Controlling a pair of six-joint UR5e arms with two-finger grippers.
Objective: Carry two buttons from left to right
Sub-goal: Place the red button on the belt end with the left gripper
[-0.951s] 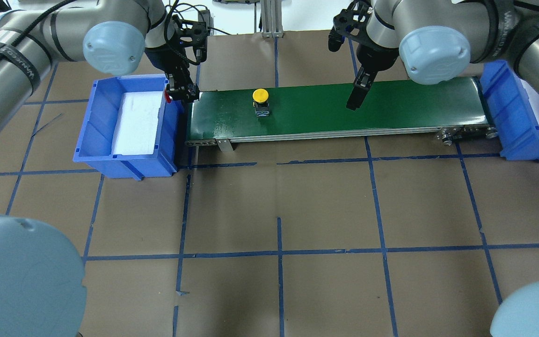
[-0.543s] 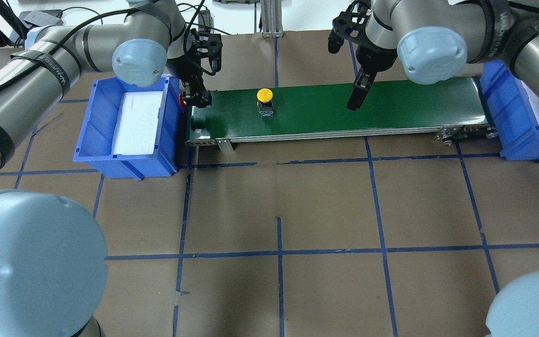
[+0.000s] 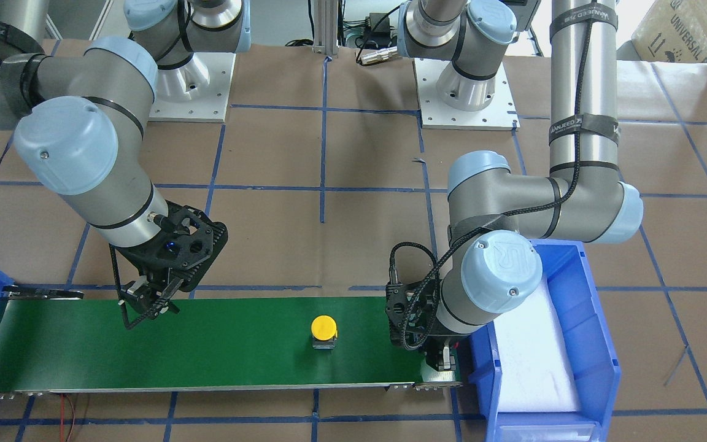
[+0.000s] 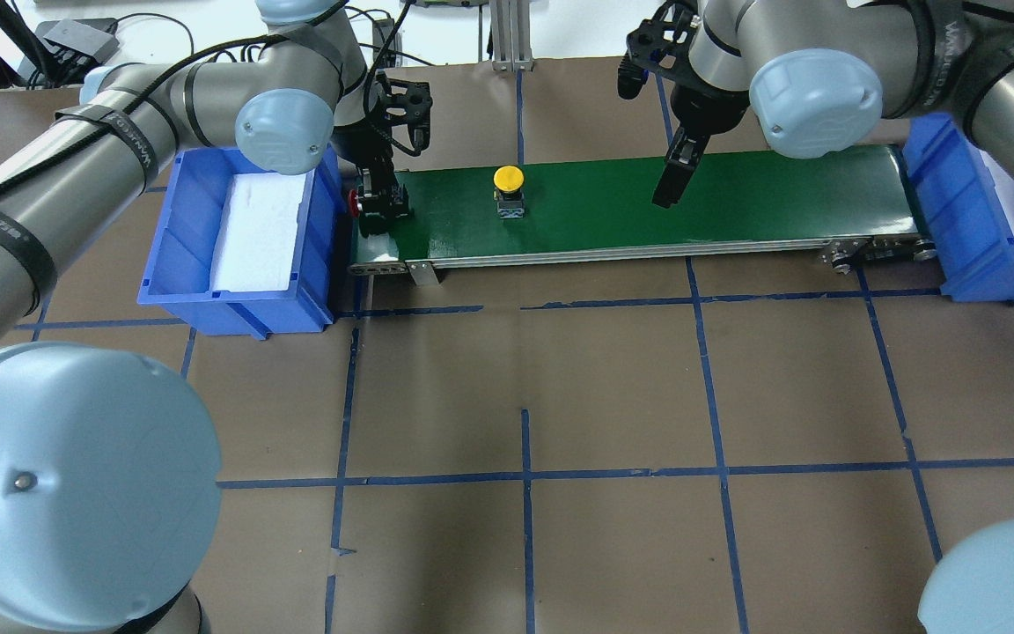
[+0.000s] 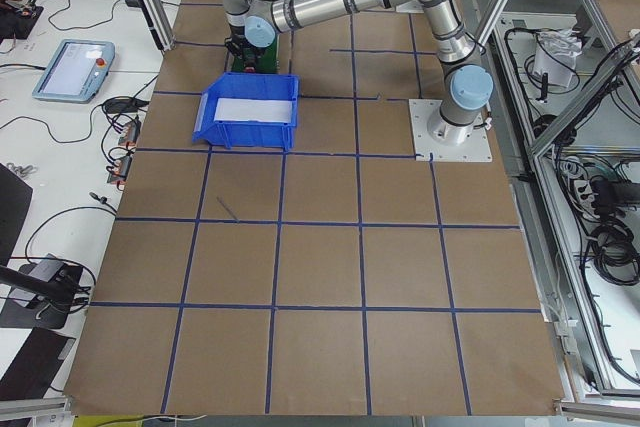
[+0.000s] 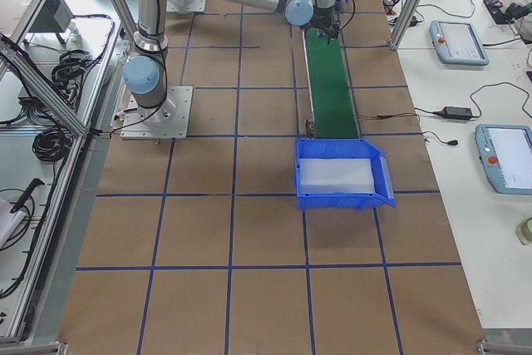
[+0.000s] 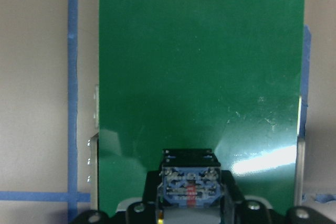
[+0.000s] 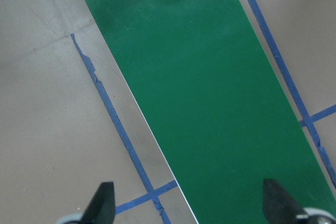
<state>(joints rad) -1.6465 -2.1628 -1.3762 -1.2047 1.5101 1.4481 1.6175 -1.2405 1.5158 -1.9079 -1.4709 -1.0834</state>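
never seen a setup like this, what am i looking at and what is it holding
This is a robot with two jointed metal arms at a paper-covered table, each ending in a two-finger gripper. Two pictures look down from behind and from across the table, two from its ends, two from cameras on the wrists. A long green conveyor belt runs between the left blue plastic bin and the right blue plastic bin. A yellow-capped push-button switch stands on the belt. The left gripper is shut on a red-capped push-button switch at the belt's left end. The right gripper hangs open over the belt, empty.
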